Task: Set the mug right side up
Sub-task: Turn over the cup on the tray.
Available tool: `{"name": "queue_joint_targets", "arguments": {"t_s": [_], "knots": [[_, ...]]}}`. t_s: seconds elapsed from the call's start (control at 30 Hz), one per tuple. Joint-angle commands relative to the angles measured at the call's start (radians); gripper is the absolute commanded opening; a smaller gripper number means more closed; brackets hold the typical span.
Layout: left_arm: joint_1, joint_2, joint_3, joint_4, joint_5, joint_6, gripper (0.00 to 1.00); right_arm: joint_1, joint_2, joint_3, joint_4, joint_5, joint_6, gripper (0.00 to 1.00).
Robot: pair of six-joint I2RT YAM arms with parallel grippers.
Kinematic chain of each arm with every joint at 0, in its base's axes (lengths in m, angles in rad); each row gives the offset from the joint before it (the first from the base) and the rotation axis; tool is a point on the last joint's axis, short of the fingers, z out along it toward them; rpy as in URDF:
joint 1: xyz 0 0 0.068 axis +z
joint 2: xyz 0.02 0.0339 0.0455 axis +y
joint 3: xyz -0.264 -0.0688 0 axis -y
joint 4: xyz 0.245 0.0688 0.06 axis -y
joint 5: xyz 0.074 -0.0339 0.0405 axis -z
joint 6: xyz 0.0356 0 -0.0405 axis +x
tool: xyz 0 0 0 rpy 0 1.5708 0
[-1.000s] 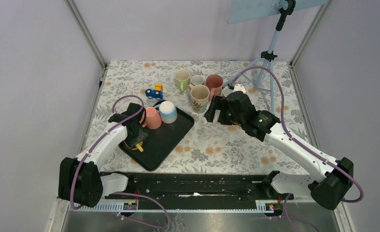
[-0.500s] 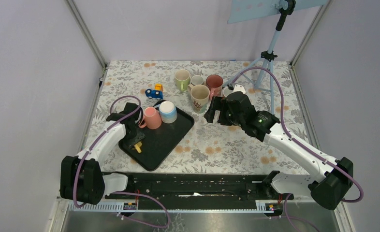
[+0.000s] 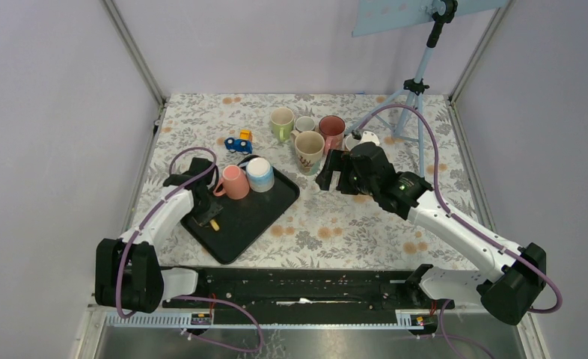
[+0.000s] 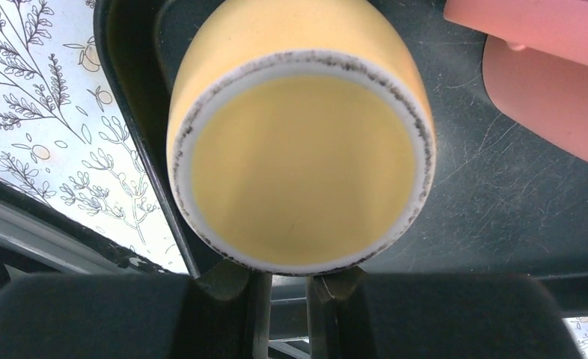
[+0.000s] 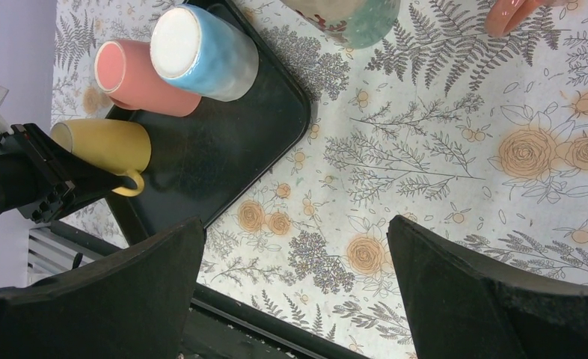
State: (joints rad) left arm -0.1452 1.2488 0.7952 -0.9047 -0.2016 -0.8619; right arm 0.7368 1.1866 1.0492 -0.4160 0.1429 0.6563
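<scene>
Yellow mug [image 4: 302, 161] on the black tray [image 5: 261, 112], left edge, handle clamped in our left gripper [image 4: 282, 278].
We are counting three mugs there, five upright mugs [image 3: 309, 149] toward the far edge; right gripper [image 5: 291, 239] gaping wide.

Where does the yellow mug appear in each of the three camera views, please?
Top external: the yellow mug shows only as a sliver at the left side of the black tray.
Left wrist: it fills the centre.
Right wrist: far left, just below the pink mug.
Shared landmark: the black tray.
</scene>
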Motion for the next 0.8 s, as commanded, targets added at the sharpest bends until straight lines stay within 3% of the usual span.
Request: {"name": "queue_joint_targets", "arguments": {"t_s": [0.0, 0.5, 0.77], "knots": [[0.010, 0.006, -0.017, 0.039, 0.016, 0.001, 0.00, 0.003, -0.007, -0.003, 0.022, -0.008, 0.006, 1.00], [0.010, -0.157, 0.047, 0.018, 0.102, -0.022, 0.00, 0.003, 0.011, -0.013, 0.079, -0.082, 0.037, 1.00], [0.010, -0.208, 0.064, 0.027, 0.252, -0.063, 0.00, 0.003, 0.029, -0.055, 0.176, -0.190, 0.107, 1.00]]}}
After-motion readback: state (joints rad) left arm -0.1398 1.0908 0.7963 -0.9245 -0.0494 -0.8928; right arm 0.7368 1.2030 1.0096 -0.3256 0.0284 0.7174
